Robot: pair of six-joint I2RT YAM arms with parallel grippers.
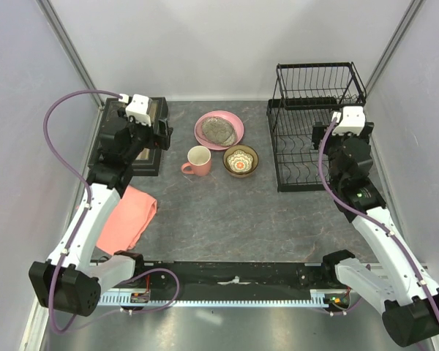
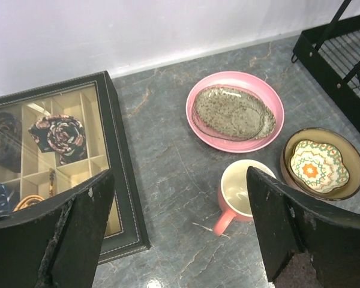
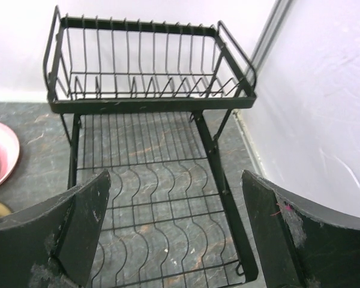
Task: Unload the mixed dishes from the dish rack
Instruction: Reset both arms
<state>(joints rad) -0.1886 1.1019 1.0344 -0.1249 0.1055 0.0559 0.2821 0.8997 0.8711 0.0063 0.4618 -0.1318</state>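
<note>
Both tiers of the dish rack (image 3: 150,105) show bare wire, far right on the table, so the unloading looks done. All four dishes sit left of it: the speckled plate (image 2: 234,113) rests on the pink plate (image 2: 235,78), with the mug (image 2: 243,192) and the bowl (image 2: 321,171) just nearer, side by side.

The left gripper (image 2: 180,198) hangs over the table's left side with its jaws spread wide, gripping nothing. The right gripper (image 3: 175,186) hovers over the rack's lower tier, jaws equally wide and empty.

The dangers now are needless moves. A drop by the left arm could knock the mug into the bowl, which sits close beside it. A nudge could slide the speckled plate off the pink one. On the right, a spread finger could snag in the wire and drag the light rack.
</note>
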